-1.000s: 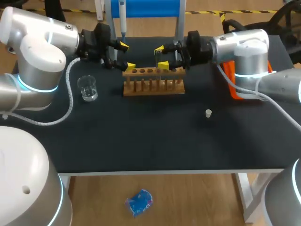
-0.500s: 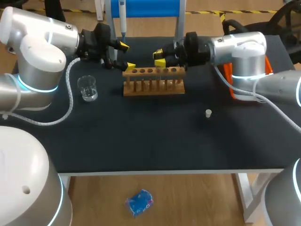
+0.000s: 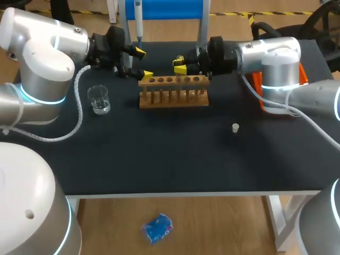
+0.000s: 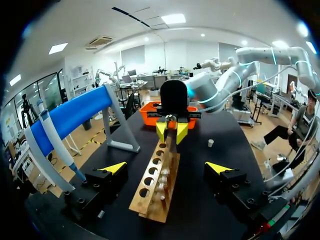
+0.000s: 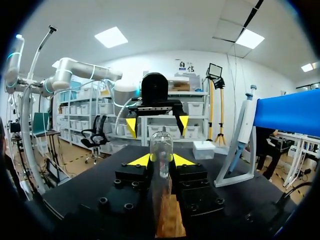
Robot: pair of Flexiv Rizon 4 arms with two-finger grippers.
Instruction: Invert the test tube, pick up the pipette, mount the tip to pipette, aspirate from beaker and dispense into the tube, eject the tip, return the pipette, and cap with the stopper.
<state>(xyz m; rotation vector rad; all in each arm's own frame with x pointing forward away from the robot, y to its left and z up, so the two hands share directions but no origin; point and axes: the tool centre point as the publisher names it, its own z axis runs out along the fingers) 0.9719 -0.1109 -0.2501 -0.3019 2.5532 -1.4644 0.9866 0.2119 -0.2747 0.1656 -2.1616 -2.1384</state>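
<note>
The right claw point(image 5: 161, 160) pinches the test tube point(image 5: 161, 140) near its rounded end; thin, slick glass likely wants gentle, steady pressure. The left claw point(image 4: 165, 168) gapes empty.

Tabletop point(image 3: 175, 159): matt black, even surface with no glare.
Rack point(image 3: 173, 91): light brown wood, smooth, low sheen.
Tube point(image 5: 161, 150), above the rack: clear, glossy, glass-like, with bright highlights on its rounded end.
Beaker point(image 3: 99, 99), left of the rack: clear and glossy.
Stopper point(image 3: 235, 127), in front of the rack to its right: white, matt.
Left pincer point(image 3: 143, 63) and right pincer point(image 3: 180, 64), at the rack's ends: matt black bodies, smooth yellow plastic-looking tips.
Tray point(image 4: 149, 114), right of the rack: orange plastic, slightly glossy.
</note>
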